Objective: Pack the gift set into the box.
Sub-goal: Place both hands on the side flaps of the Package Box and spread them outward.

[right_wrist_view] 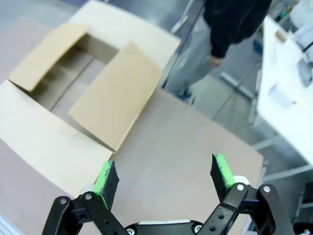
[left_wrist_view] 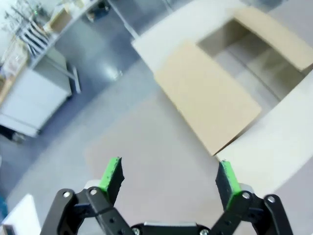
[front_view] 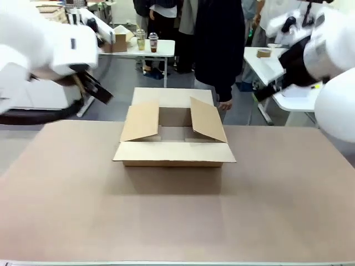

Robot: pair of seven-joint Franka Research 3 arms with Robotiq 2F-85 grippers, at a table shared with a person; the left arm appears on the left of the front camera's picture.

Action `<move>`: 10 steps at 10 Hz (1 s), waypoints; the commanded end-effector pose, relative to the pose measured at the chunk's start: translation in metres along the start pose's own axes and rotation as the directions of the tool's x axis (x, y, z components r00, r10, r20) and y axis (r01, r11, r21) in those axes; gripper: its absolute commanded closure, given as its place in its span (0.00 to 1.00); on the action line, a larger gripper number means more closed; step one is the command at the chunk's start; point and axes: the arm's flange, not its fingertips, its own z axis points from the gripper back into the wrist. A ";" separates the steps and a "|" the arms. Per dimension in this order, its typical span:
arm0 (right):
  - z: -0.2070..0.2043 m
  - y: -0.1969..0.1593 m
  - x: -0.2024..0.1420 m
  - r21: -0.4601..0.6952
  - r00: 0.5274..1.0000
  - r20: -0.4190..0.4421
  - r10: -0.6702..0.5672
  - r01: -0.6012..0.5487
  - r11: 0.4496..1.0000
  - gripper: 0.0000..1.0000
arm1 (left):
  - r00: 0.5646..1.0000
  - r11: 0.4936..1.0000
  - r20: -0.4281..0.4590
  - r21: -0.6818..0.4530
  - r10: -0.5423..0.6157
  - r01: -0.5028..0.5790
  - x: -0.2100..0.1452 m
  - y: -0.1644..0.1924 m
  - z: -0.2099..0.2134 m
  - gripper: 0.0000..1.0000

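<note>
A: Front view first. Where is the box?

B: The box [front_view: 173, 154] sits open in the middle of the table [front_view: 177, 221]. Its near and far flaps are folded outward, and the two side flaps slant up and partly over the opening. A person [front_view: 213, 44] stands just past the far edge, with one hand [front_view: 224, 104] hanging near the far flap.

A: And the arms?

B: The left arm [front_view: 50, 47] is raised at the left edge and the right arm [front_view: 333, 61] at the right. Both are well apart from the box.

A: Left wrist view?

B: The left gripper [left_wrist_view: 169, 170] hangs high over bare tabletop, tilted toward the box. Its green pads [left_wrist_view: 112, 171] are spread wide with nothing between them.

A: Right wrist view?

B: Much the same. The right gripper [right_wrist_view: 163, 169] has its fingers wide apart and empty. It looks down from the box's other side, with the person's hand beyond the table edge.

A: How will the box handle?

B: I'd judge it light and stiff. The flaps are floppy at their creases, and the box is likely to slide if bumped. To steady it, pinch a wall's top edge near a corner, not a flap. The slanted side flaps narrow the opening, so a press on their free edges should lay them outward.
</note>
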 end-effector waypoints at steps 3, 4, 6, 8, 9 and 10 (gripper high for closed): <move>-0.039 -0.004 -0.012 0.047 0.997 -0.072 -0.035 0.039 0.998 0.00 | 0.996 0.998 -0.086 -0.042 0.036 -0.039 -0.017 0.007 -0.040 0.00; -0.039 -0.004 -0.012 0.047 0.997 -0.072 -0.035 0.039 0.998 0.00 | 0.996 0.998 -0.086 -0.042 0.036 -0.039 -0.017 0.007 -0.040 0.00; -0.021 -0.003 -0.013 0.263 1.000 -0.019 0.019 -0.013 0.965 0.00 | 0.995 0.998 -0.097 -0.051 0.035 -0.040 -0.020 0.005 -0.041 0.00; -0.012 -0.033 -0.010 0.633 0.969 -0.103 -0.223 0.237 0.737 0.00 | 0.965 0.843 -0.208 -0.480 0.161 -0.244 -0.010 0.032 -0.009 0.00; -0.007 -0.050 -0.012 0.703 0.894 -0.170 -0.415 0.405 0.584 0.00 | 0.942 0.741 -0.206 -0.581 0.266 -0.336 -0.010 0.044 0.007 0.00; 0.004 -0.066 -0.022 0.772 0.824 -0.197 -0.531 0.464 0.434 0.00 | 0.908 0.628 -0.217 -0.664 0.358 -0.406 -0.016 0.056 0.020 0.00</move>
